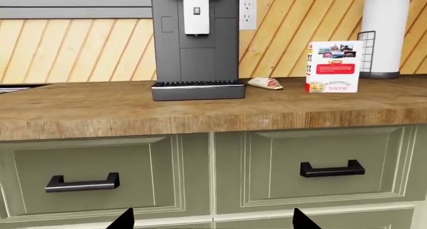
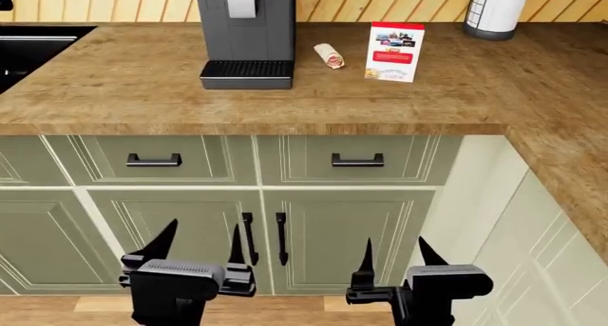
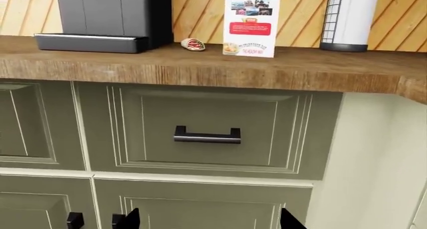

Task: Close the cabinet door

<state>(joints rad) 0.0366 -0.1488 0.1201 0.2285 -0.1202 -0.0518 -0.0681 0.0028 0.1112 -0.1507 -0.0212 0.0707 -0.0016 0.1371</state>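
Note:
Two olive-green cabinet doors sit below the drawers, the left door (image 2: 181,230) and the right door (image 2: 347,226), with black vertical handles (image 2: 282,238) at their meeting edge. Both look flush with the cabinet front, and no door stands open in any view. My left gripper (image 2: 202,242) hangs open in front of the left door, touching nothing. My right gripper (image 2: 394,251) is open too, in front of the right door. The left wrist view shows my left gripper (image 1: 213,221) facing the drawer fronts. In the right wrist view, my right gripper (image 3: 210,221) faces the right door's top (image 3: 200,214).
Two drawers with black handles (image 2: 154,159) (image 2: 357,160) sit under the wooden counter (image 2: 142,91). On the counter stand a coffee machine (image 2: 245,27), a wrapped snack (image 2: 329,55), a printed box (image 2: 395,52) and a paper towel roll (image 2: 494,9). Another cabinet run (image 2: 542,233) turns the corner at right.

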